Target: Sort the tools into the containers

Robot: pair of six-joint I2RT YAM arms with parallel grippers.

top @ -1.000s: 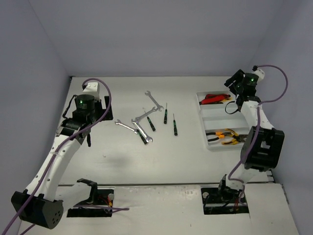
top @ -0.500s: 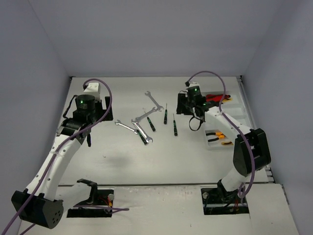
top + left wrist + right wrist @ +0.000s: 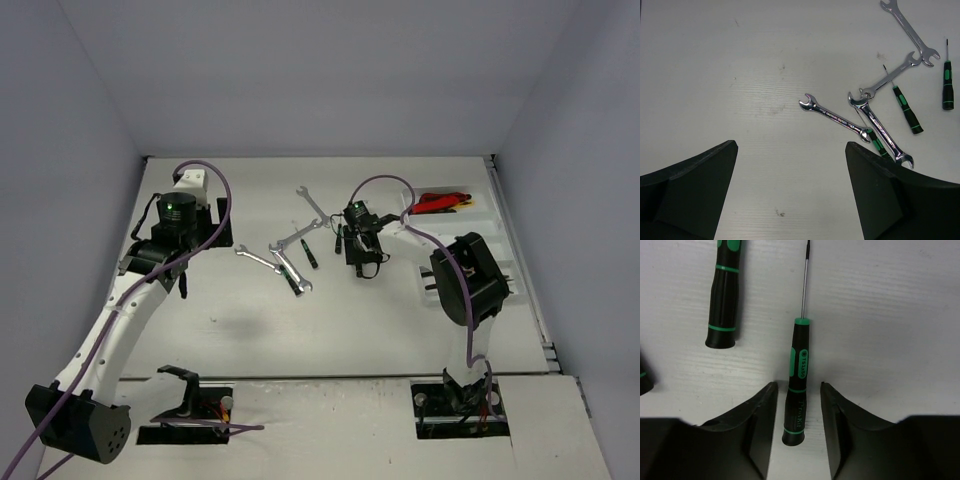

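My right gripper (image 3: 798,386) is down on the table with its open jaws either side of a black-and-green screwdriver (image 3: 800,365); a narrow gap shows on each side of the handle. From above, the right gripper (image 3: 357,255) covers that screwdriver. Left of it lie three more screwdrivers (image 3: 310,253) (image 3: 339,240) and several silver wrenches (image 3: 300,234). The white tray (image 3: 497,228) sits at the right with red-handled cutters (image 3: 440,202) in its far compartment. My left gripper (image 3: 790,147) hangs wide open and empty over bare table, left of the wrenches (image 3: 835,116).
Another screwdriver handle (image 3: 724,300) lies just left of the one between my right fingers (image 3: 755,415). A fourth screwdriver (image 3: 877,142) is tucked under two crossed wrenches (image 3: 880,135). The right arm's upper links (image 3: 465,275) cover the tray's near compartments.
The right arm swung left from over the tray to the screwdrivers and came down, its jaws narrowing around one handle. The left arm stayed put.
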